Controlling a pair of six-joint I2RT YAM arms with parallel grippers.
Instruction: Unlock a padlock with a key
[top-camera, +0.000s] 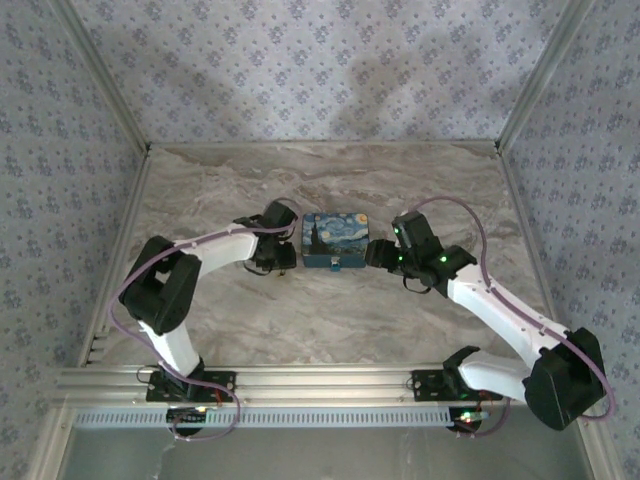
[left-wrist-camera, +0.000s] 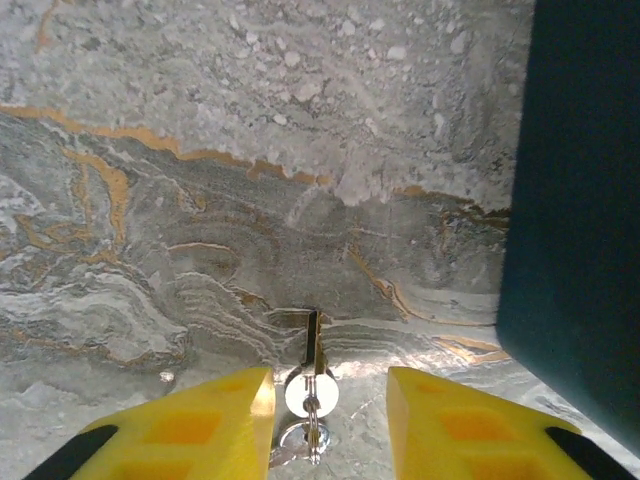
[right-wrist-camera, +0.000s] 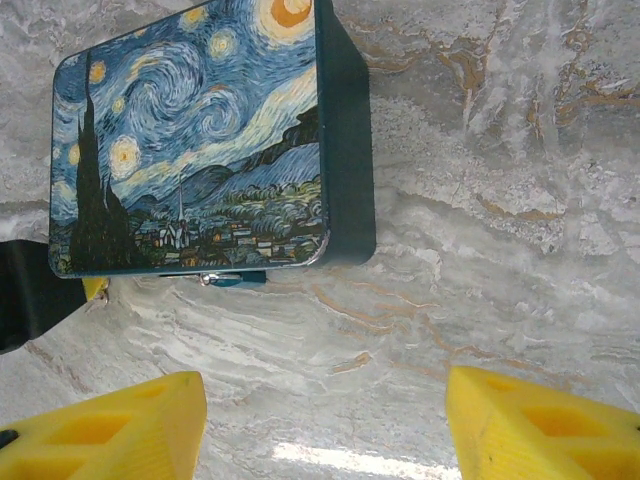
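Note:
A small silver key (left-wrist-camera: 314, 345) on a ring (left-wrist-camera: 311, 393) rests on the marble between the yellow fingers (left-wrist-camera: 205, 420) of my left gripper (left-wrist-camera: 328, 405). The jaws stand apart, and the key is nearer the left finger. In the top view the left gripper (top-camera: 280, 250) is just left of a Starry Night box (top-camera: 335, 240). A small blue padlock (right-wrist-camera: 225, 278) hangs at the box's front edge, just below the lid. My right gripper (right-wrist-camera: 325, 420) is open over bare marble, just right of the box (right-wrist-camera: 190, 140).
The box's dark teal side wall (left-wrist-camera: 580, 200) rises close on the right of the left gripper. Patterned walls (top-camera: 320, 70) and metal posts (top-camera: 530, 90) enclose the marble table (top-camera: 330, 320). The left arm's black tip (right-wrist-camera: 30, 290) shows beyond the box.

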